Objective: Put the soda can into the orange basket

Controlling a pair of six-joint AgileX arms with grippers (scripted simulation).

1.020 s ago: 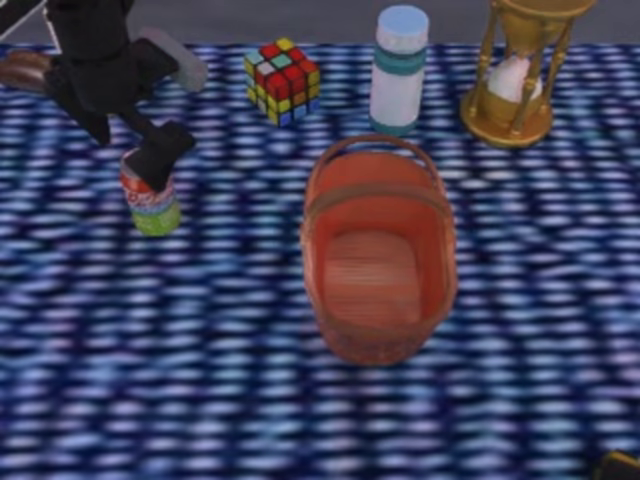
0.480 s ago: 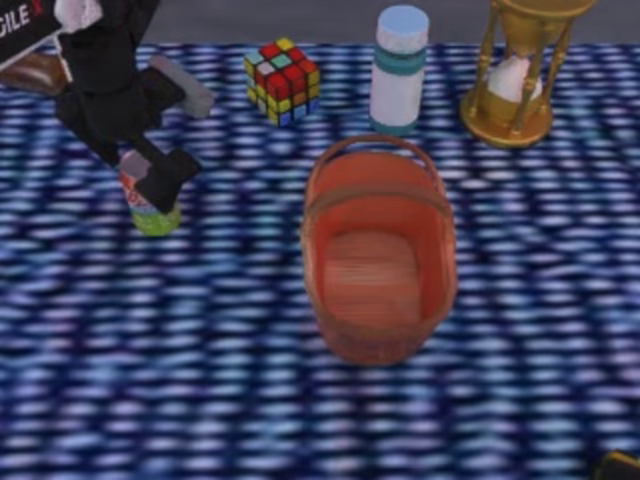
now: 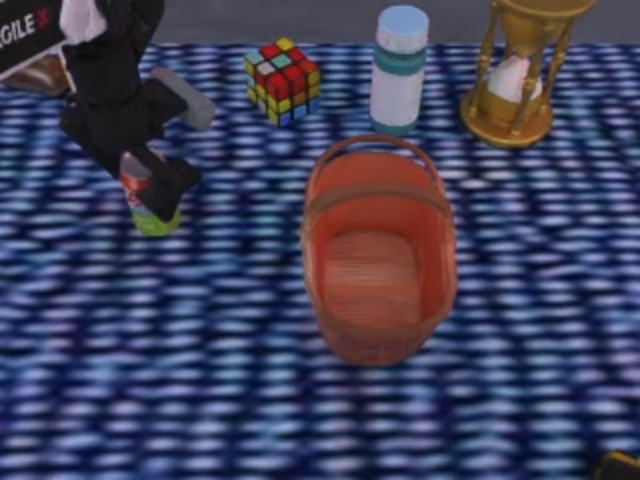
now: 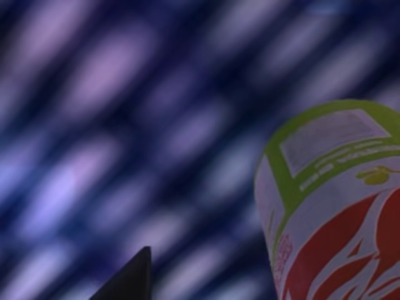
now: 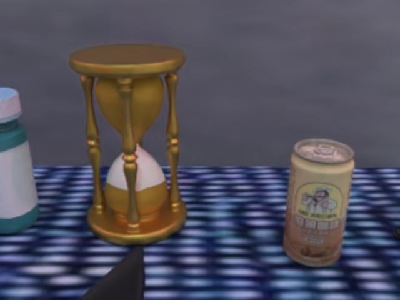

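Observation:
The soda can (image 3: 153, 217) stands upright at the table's left, red above and lime-green at the base; my left arm hides most of its top. My left gripper (image 3: 155, 190) is right over the can, open. In the left wrist view the soda can (image 4: 337, 212) fills one side, and a dark fingertip (image 4: 139, 278) stands apart from it with cloth showing between. The orange basket (image 3: 440, 260) sits at the table's middle, handle arched across its far end, nothing inside. My right gripper (image 3: 620, 466) is parked at the near right corner, open.
A colour cube (image 3: 282, 82), a white bottle with a light-blue cap (image 3: 398, 72) and a gold hourglass (image 3: 520, 75) line the far edge. The right wrist view shows the hourglass (image 5: 128, 144) and a beige can (image 5: 317, 203). Blue patterned cloth covers the table.
My left arm has shifted slightly and dropped lower over the soda can, covering more of its red top. The can, the basket and the right arm have not moved.

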